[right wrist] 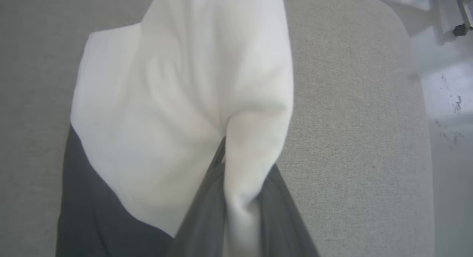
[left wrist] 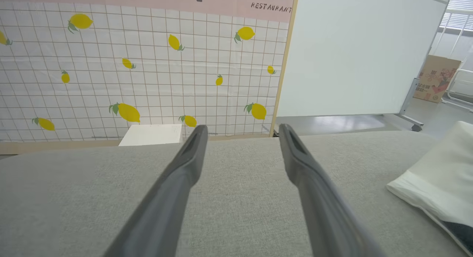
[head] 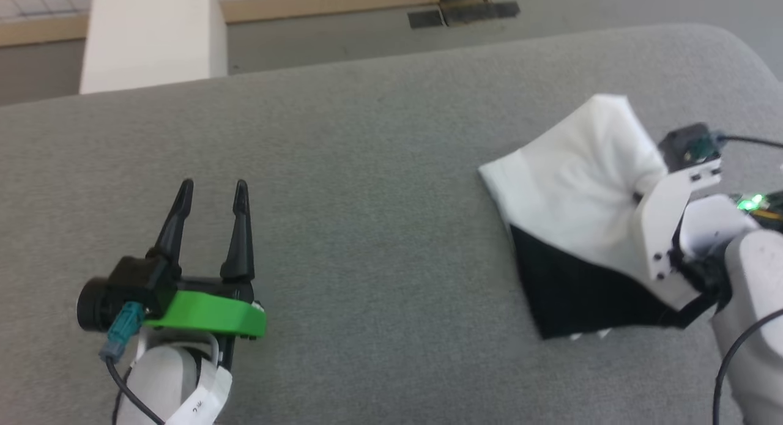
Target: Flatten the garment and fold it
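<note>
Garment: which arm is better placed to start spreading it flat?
Right. The right gripper is shut on a raised white fold of the garment. The left gripper stands open over the bare grey cushion, well apart from the cloth, so it would probably have to travel first.

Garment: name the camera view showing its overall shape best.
Head view: nearly the whole garment, white over black. The right wrist view gives a close-up pinched in the right gripper; the left wrist view catches one edge.
</note>
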You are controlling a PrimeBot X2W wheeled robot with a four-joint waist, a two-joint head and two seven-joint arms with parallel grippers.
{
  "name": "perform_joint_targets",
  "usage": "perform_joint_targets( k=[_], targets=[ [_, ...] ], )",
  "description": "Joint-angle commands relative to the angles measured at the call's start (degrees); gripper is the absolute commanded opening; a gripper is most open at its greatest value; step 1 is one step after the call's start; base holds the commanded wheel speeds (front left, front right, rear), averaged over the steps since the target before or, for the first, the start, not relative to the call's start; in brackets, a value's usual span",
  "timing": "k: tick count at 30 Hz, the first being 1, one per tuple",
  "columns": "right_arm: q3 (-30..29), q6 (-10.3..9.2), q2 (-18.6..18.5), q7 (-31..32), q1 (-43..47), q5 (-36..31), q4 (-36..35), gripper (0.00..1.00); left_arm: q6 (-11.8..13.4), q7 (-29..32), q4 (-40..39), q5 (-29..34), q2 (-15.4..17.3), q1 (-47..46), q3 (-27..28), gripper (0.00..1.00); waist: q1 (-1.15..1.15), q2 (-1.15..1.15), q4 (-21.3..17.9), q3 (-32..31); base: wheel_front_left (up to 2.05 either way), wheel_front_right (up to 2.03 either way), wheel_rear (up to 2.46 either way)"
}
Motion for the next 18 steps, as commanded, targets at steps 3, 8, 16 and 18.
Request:
perform_joint_targets(
  k=[3,8,16,18],
  targets=[
    [0.03,-0.10,-2.46,-3.58,-5.30,-2.37,4.41,0.00,-0.17,-0.21,-1.08,1.04,1.81,-2.70,-0.75,1.00,0.00,0.42,-7.09,8.63,0.00,0.00,0.00],
    [-1.96,-0.10,-5.28,-8.78,-11.60,-6.47,10.56,0.00,-0.23,0.56,-2.82,1.72,4.13,-5.42,-1.16,1.00,0.00,0.42,-8.98,13.48,0.00,0.00,0.00],
    [-8.26,-0.10,-7.34,-15.66,-18.49,-12.95,17.73,0.00,-0.25,2.83,-5.87,2.13,6.54,-7.22,-1.17,1.00,0.00,0.42,-9.71,17.95,0.00,0.00,0.00],
    [-9.62,-0.10,-7.44,-17.53,-19.89,-14.72,19.30,0.00,-0.23,3.25,-6.27,2.15,6.95,-7.36,-1.13,1.00,0.00,0.42,-9.73,18.46,0.00,0.00,0.00]
  ],
)
